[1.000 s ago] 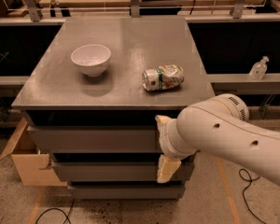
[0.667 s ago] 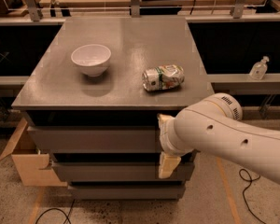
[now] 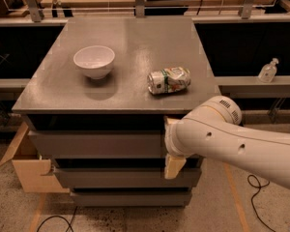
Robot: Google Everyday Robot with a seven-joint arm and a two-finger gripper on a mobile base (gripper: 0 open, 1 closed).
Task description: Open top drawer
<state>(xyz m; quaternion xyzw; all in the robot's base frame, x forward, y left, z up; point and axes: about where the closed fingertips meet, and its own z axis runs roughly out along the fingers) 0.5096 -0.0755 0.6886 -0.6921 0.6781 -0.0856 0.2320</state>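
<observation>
The top drawer point(image 3: 96, 144) is the wide matte-grey front just under the cabinet's top, with a dark gap above it. Two narrower grey drawer fronts point(image 3: 116, 177) sit below it. My gripper point(image 3: 171, 145) is at the right end of the top drawer's front, at the end of the white arm point(image 3: 237, 141) that comes in from the right. It is open: one cream finger point(image 3: 169, 122) shows at the front's upper edge and the other point(image 3: 174, 166) below its lower edge. The arm hides the drawer's right end.
On the grey cabinet top point(image 3: 130, 37) stand a white bowl point(image 3: 94, 61) and a crushed can point(image 3: 168, 79) lying on its side. An open cardboard box point(image 3: 26, 166) is on the floor at the left. A clear bottle point(image 3: 268, 71) stands on the right ledge. Cables lie on the floor.
My arm has shifted slightly to the left and down. The gripper stays at the right end of the top drawer's front. The drawer has not visibly moved.
</observation>
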